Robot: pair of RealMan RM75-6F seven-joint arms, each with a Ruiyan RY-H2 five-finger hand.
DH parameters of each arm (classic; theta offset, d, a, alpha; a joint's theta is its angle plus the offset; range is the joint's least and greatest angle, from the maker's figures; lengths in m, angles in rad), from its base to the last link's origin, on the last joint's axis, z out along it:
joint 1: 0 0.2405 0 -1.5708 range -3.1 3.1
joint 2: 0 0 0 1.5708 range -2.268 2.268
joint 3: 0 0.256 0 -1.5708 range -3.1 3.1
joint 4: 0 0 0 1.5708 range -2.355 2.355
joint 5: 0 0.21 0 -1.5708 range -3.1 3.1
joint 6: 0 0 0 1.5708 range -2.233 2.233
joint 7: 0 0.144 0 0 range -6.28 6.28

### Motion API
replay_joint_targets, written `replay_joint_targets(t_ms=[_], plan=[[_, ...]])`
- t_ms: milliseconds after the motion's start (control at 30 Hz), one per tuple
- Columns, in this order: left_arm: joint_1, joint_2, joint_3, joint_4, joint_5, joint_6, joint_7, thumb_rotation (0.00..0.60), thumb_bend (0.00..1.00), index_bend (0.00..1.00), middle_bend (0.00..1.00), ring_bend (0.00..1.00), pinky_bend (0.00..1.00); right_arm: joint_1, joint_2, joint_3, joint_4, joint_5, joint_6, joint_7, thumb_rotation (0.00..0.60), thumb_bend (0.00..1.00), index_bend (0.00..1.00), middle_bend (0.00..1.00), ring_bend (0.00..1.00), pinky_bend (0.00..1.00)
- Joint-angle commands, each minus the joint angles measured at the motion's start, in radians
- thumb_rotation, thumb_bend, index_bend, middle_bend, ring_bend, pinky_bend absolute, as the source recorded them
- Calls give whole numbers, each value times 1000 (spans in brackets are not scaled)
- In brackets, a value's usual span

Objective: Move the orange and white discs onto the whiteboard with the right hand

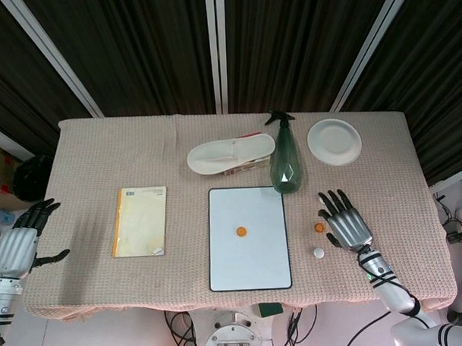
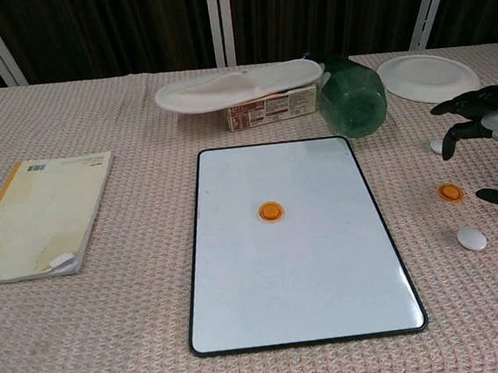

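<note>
Now my right hand (image 1: 346,219) hovers spread and empty, just right of the orange disc (image 1: 319,228) on the tablecloth (image 1: 390,175).

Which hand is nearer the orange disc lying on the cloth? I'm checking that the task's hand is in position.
Right. The right hand hovers open just beside the orange disc on the cloth; the left hand hangs off the table's far left edge, beyond the whiteboard.

Notebook (image 1: 139,221), slipper (image 1: 230,153), green bottle (image 1: 284,157), plate (image 1: 334,141) on the tablecloth (image 1: 101,155).
</note>
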State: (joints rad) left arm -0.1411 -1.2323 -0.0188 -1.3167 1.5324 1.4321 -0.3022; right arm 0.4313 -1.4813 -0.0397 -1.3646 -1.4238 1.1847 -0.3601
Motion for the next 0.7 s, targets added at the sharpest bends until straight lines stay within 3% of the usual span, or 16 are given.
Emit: replay_joint_targets(t_ms=[33, 700], plan=[[1, 0, 1, 1, -3, -2, -2, 600, 0, 134, 91, 88, 178, -1, -19, 7, 22, 12, -23, -5, 600, 276, 365, 32, 0, 0], [2, -6, 3, 23, -10, -10, -17, 600, 0, 135, 91, 88, 178, 8, -73, 31, 81, -7, -64, 27, 600, 296, 443, 35, 0, 0]])
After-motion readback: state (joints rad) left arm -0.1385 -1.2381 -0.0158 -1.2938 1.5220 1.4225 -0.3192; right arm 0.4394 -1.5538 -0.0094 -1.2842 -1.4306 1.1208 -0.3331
